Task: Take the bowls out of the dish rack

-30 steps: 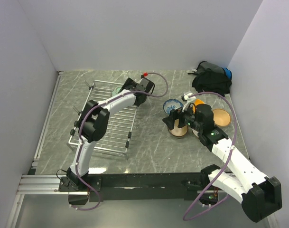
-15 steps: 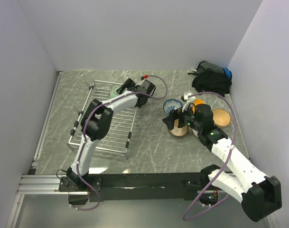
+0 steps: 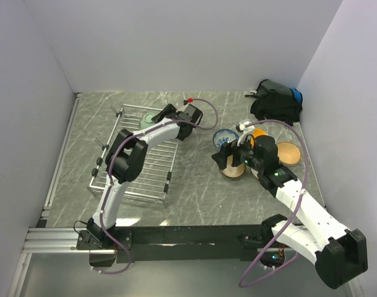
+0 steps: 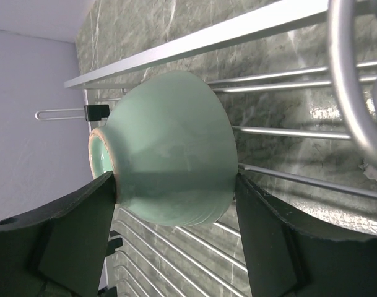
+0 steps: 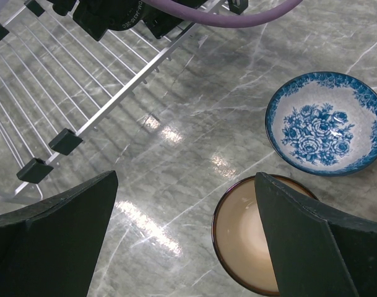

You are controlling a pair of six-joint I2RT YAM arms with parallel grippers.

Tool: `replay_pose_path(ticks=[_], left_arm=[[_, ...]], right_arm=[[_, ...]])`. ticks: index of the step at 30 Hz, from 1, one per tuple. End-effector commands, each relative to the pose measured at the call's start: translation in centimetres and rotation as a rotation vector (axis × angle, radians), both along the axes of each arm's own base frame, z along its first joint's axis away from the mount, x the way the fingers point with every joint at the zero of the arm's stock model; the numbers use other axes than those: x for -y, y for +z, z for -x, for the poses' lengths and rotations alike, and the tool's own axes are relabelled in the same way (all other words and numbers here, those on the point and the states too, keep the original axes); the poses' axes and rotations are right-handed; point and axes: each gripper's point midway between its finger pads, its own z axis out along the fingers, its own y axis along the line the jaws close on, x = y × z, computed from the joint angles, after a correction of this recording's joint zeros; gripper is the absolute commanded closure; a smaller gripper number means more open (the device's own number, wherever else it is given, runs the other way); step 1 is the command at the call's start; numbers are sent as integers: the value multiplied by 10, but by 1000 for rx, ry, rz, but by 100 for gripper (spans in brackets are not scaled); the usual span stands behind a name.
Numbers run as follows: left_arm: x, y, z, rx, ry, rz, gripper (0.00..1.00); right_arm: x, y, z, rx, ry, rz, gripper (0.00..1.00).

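A pale green bowl sits at the far end of the silver wire dish rack. In the left wrist view its foot ring points left and its wide rim right. My left gripper is shut on it, one dark finger against the foot side and the other against the rim side. From above, the bowl shows just beyond the left gripper on the rack. My right gripper hangs open over the table beside a dark-rimmed tan bowl.
A white bowl with blue flowers sits on the marble table next to the tan one. An orange bowl and another tan bowl lie behind the right arm. A black bag is at the far right corner.
My left gripper's jaws have closed in from wide open onto the pale green bowl, after edging slightly further over the rack's far end. The right arm has not moved.
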Motion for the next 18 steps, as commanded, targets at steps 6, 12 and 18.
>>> replay_pose_path(ticks=[6,12,18], left_arm=[[-2,73,10,126,33,141,41],[-1,98,15,175,52,271,48],[-6,114,20,182,65,359,55]], right_arm=[[-14,17,2,70,68,-56,0],[-32,29,1,111,121,-141,0],[-60,42,-2,136,190,-185,0]])
